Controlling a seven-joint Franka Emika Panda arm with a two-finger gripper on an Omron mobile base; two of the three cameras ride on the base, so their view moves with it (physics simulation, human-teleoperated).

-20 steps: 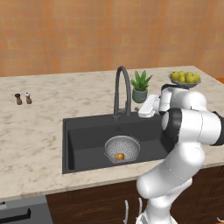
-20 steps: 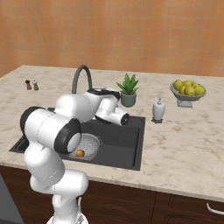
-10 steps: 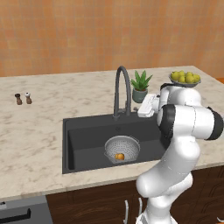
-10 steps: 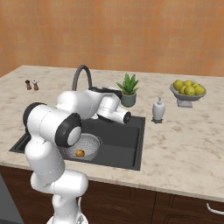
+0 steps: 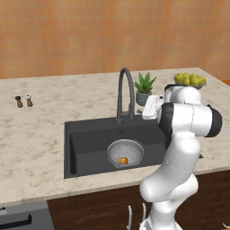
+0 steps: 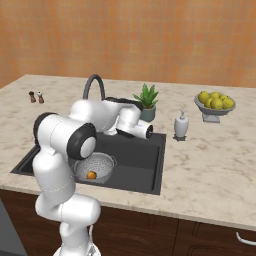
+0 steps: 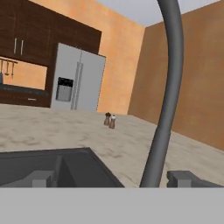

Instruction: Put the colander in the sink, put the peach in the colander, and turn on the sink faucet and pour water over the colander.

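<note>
Sink: your large dark grey rectangular sink basin (image 5: 85, 139) is set into the pale marbled stone counter (image 5: 40, 130)
Colander: your round silvery perforated metal colander (image 5: 126, 152) sits on the basin floor, towards the front
Peach: your small orange-red peach (image 5: 122, 160) lies inside the colander, against its front wall
Faucet: your tall dark grey gooseneck faucet (image 5: 125, 93) stands at the back edge of the sink; in the hand view its stem (image 7: 165, 105) rises close ahead between the fingertips
Gripper: your two-finger gripper (image 7: 116, 178) is spread wide and holds nothing; its dark fingertips (image 7: 40, 178) sit either side of the faucet stem, apart from it
Arm: your white arm (image 6: 107, 116) reaches over the sink's right side towards the faucet base
Nearby: potted green plant (image 6: 147, 101) stands behind the sink, right of the faucet; white soap dispenser (image 6: 180, 125) and footed bowl of yellow fruit (image 6: 215, 103) stand on the counter right of the sink; two small shakers (image 5: 24, 101) stand well to its left
</note>
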